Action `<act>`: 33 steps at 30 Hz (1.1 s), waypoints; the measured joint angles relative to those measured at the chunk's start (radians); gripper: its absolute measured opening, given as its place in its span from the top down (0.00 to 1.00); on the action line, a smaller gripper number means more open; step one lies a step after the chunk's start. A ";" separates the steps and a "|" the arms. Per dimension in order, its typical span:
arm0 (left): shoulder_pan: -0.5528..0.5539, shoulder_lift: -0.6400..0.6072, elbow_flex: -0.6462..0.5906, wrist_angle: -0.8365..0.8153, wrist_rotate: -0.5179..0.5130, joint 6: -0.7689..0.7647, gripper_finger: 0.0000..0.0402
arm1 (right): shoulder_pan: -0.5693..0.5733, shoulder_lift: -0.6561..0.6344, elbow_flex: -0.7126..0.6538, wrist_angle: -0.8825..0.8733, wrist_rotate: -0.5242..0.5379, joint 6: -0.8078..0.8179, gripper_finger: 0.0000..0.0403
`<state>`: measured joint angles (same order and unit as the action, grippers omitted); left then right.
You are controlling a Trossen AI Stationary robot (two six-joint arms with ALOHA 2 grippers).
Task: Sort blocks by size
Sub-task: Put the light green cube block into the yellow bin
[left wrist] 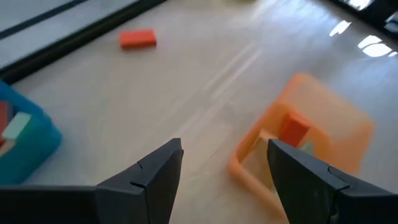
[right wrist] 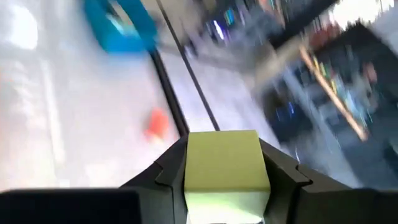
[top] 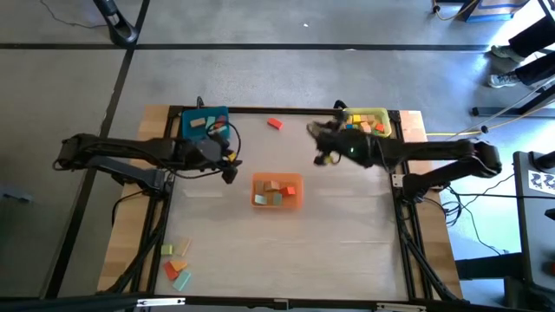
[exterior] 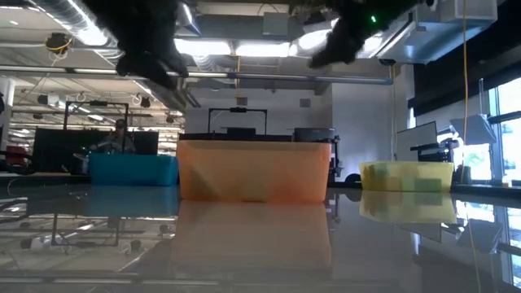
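Observation:
My right gripper hangs above the table to the left of the yellow tray and is shut on a yellow-green block. My left gripper is open and empty, above the table between the blue tray and the orange tray. All three trays hold blocks. A red-orange block lies flat on the table near the far edge; it also shows in the left wrist view. Several loose blocks lie at the near left. My right gripper pinches the yellow-green block by two opposite sides between its two fingers. The block fills the gap between them and is lifted clear of the table.
The orange tray stands at the table's middle, below and beyond my left gripper's fingers. The table has a black frame rail along its far edge. A person sits in the room beyond the table.

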<state>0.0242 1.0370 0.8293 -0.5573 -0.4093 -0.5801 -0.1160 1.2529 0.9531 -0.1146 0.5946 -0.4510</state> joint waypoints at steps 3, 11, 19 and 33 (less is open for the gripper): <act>0.000 0.001 -0.028 0.000 -0.001 -0.025 0.44 | -0.120 -0.023 0.000 -0.123 -0.001 0.073 0.66; -0.012 0.001 -0.052 0.002 -0.001 -0.059 0.44 | -0.505 0.018 -0.035 -0.267 -0.190 0.243 0.66; -0.046 0.001 -0.052 0.048 0.000 -0.062 0.44 | -0.741 0.121 -0.082 -0.289 -0.334 0.375 0.65; -0.051 0.001 -0.052 0.046 0.001 -0.066 0.44 | -0.856 0.252 -0.100 -0.284 -0.360 0.446 0.61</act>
<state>-0.0269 1.0378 0.7773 -0.5117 -0.4084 -0.6464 -0.9722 1.5047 0.8528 -0.3982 0.2344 -0.0054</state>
